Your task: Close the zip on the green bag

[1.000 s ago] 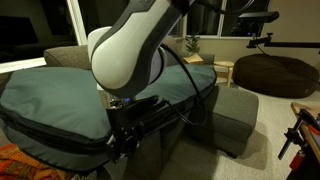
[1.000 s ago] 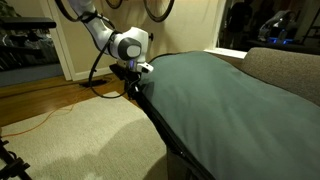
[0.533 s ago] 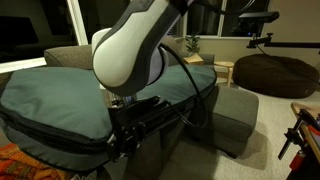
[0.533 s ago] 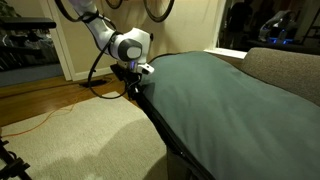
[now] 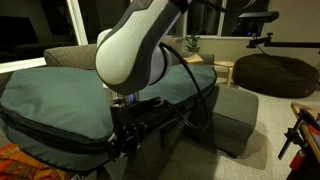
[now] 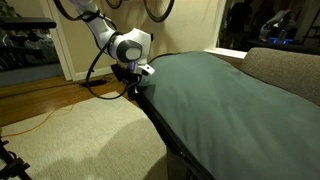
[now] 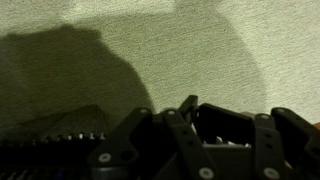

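One gripper (image 6: 135, 84) sits at the zip (image 6: 160, 130) on the rim of the green bag (image 6: 230, 95), which fills the right half of an exterior view. Whether its jaws pinch anything cannot be told.

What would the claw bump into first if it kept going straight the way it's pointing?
Probably the pale carpet: the claw points down at it, with the zip just beside; depth is unclear.

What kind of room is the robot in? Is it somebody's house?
Most likely a living room in a home: there is a grey sofa, a brown beanbag and a pale rug on a wooden floor.
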Controlling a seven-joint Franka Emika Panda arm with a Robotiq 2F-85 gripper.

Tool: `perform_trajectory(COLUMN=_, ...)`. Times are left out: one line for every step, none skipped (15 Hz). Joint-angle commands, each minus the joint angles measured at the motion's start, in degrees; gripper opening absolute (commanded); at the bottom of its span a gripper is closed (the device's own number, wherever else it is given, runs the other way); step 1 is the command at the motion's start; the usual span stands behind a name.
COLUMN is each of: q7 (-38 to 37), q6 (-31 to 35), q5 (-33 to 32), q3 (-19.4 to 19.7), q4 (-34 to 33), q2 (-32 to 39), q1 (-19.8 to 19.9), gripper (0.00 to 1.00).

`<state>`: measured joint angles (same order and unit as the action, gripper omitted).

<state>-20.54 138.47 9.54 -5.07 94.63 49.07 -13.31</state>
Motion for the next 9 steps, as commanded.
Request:
perform_trajectory(q7=0.1, q6=0.0, q5=0.3, q3=0.2, q4=0.0, q2=0.0, q1=-0.2, gripper=0.07)
perform_trajectory(q7=0.0, q6=0.1, q5=0.3, q3=0.3, q4=0.3, q2=-0.2, q1=-0.2, gripper=0.15)
perform_trajectory(q7=0.0, q6=0.3, q5=0.3, q3=0.3, q4=0.5, q2=-0.4, q1=-0.1, gripper=0.20)
perform_trajectory(q7=0.0, q6=0.3, q5=0.3, q3=0.3, q4=0.6, q2=-0.4, q1=-0.1, gripper=0.28)
perform_trajectory(q7=0.0, q6=0.3, q5=0.3, q3=0.3, q4=0.6, q2=-0.4, q1=-0.1, gripper=0.30)
perform_trajectory(q7=0.0, q6=0.4, q5=0.3, q3=0.3, q4=0.7, q2=-0.4, q1=-0.1, gripper=0.30)
perform_trajectory(q7=0.0, q6=0.4, q5=0.3, q3=0.3, q4=0.7, q2=-0.4, q1=-0.1, gripper=0.30)
perform_trajectory(q7=0.0, q6=0.4, q5=0.3, q3=0.3, q4=0.7, q2=-0.4, q1=-0.1, gripper=0.30)
perform_trajectory(q7=0.0, q6=0.4, q5=0.3, q3=0.3, q4=0.7, q2=-0.4, q1=-0.1, gripper=0.30)
